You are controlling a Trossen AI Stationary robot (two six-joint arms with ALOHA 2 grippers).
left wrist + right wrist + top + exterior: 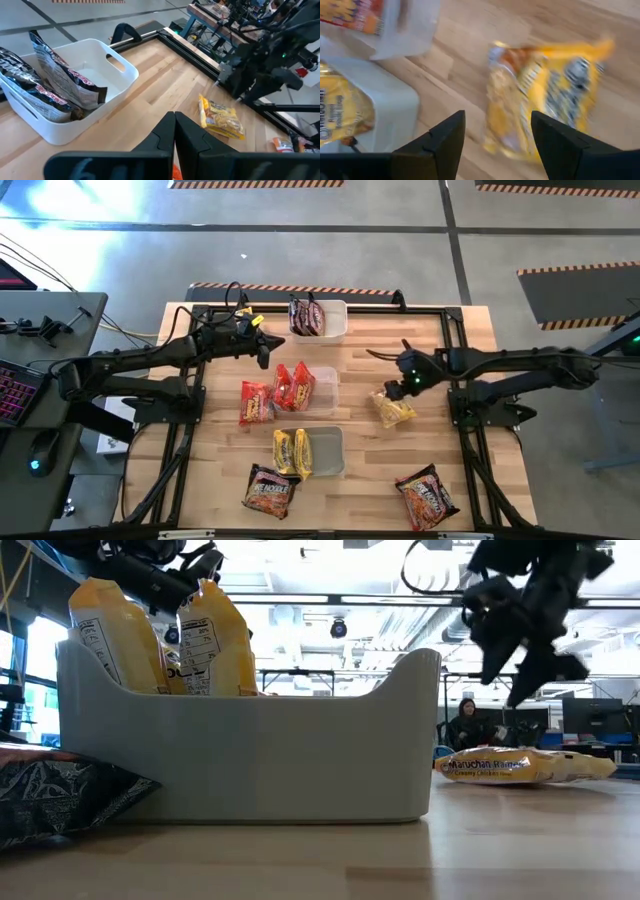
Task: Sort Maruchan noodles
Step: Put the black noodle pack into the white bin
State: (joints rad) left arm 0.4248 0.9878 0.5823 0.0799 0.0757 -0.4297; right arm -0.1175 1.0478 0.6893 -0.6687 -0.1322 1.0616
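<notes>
1. Maruchan noodles, high view: a loose yellow packet point(393, 408) lies flat on the wooden table point(360, 360) right of centre, crinkly, with an orange picture on it. The right end effector point(408, 383) hangs directly above its far end, fingers spread and released, holding nothing. Two yellow packets point(293, 453) stand on edge in the near tub point(328, 450); red packets point(293, 386) fill the middle tub point(325, 385), and one red packet point(256, 402) lies on the table just left of it. Dark packets point(306, 317) sit in the far tub point(333, 319). Two more dark packets lie on the table at the near edge, one left point(267, 491) and one right point(427, 497). The left end effector point(262, 345) is clenched shut and empty, hovering left of the far tub.

2. Low view: the loose yellow packet point(525, 766) lies flat on the table, its Maruchan lettering legible. The right end effector point(528, 665) hangs above it, not touching. Upright yellow packets point(160, 640) rise over the near tub's wall point(250, 755).

3. Left wrist view: the left fingers point(165, 137) are pressed together. Beyond them are the dark packets point(47, 75) in the far tub point(107, 72) and the yellow packet point(221, 117) under the right arm.

4. Right wrist view: the yellow packet point(545, 97) lies beyond the parted fingers point(447, 137), to the right of the centre of the gap between them.
</notes>
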